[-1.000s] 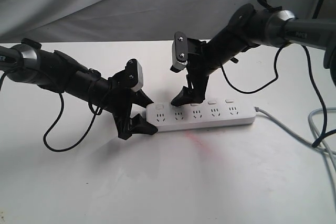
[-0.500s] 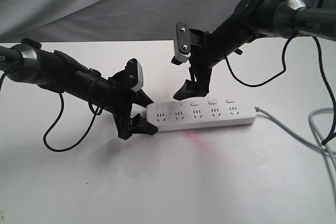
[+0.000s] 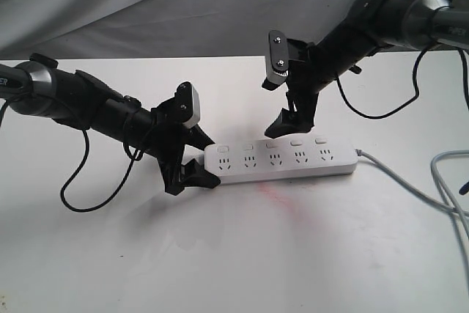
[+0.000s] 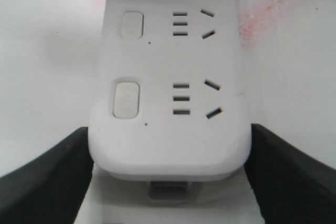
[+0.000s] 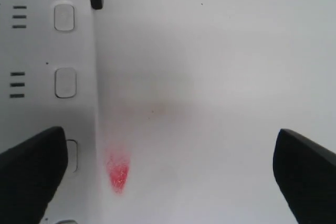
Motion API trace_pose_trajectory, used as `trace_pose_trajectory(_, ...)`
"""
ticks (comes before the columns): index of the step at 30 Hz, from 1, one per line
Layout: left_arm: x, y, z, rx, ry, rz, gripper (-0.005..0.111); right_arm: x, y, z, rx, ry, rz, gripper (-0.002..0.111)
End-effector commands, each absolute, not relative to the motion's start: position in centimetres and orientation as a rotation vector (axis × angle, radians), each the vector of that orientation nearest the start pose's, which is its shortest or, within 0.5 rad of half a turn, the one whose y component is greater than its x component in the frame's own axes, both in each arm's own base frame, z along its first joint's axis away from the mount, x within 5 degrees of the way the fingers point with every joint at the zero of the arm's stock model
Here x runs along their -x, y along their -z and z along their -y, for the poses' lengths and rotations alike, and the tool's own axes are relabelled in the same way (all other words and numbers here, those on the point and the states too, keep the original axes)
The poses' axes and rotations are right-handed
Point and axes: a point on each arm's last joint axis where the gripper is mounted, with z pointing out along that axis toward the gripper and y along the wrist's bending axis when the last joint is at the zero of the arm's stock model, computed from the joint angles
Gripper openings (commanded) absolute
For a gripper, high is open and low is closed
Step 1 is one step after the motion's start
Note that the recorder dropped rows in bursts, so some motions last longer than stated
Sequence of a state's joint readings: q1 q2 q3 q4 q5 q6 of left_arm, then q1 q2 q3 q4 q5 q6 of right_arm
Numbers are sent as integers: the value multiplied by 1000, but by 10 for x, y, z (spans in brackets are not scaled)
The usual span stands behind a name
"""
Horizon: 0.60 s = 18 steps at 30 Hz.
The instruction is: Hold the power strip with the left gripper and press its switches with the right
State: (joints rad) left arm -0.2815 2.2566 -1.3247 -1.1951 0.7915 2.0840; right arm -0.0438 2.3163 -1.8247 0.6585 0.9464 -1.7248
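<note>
The white power strip (image 3: 282, 161) lies on the table, its grey cable (image 3: 401, 182) leaving at the right end. My left gripper (image 3: 195, 167) is shut on the strip's left end; in the left wrist view both black fingers (image 4: 44, 182) press against the rounded end of the power strip (image 4: 168, 140). The switches (image 3: 272, 145) run along the strip's far edge. My right gripper (image 3: 282, 124) hangs open a little above the switches near the middle, touching none. In the right wrist view the right gripper (image 5: 168, 177) has wide-apart jaws, with one finger (image 5: 31, 174) over the strip's switches (image 5: 65, 82).
A red smudge (image 3: 275, 198) marks the white table in front of the strip. Black cables loop beside the left arm (image 3: 80, 181) and under the right arm (image 3: 374, 111). More cables hang at the right edge (image 3: 451, 196). A grey cloth (image 3: 146, 5) backs the table.
My right gripper has lifted off the second switch and moved up and to the right along the strip. The left gripper and the strip have stayed put.
</note>
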Motion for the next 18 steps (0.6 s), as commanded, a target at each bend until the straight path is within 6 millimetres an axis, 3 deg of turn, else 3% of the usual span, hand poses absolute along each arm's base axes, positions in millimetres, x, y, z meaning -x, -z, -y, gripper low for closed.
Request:
trace_pose_trajectory(1, -387, -77, 171, -1654, 619, -1851, 0, -485, -154, -23, 1584, -279, -2001, 98)
trace_pose_trajectory(18, -387, -77, 171, -1654, 619, -1851, 0, -487, -137, -22, 1568, -288, -2021, 98)
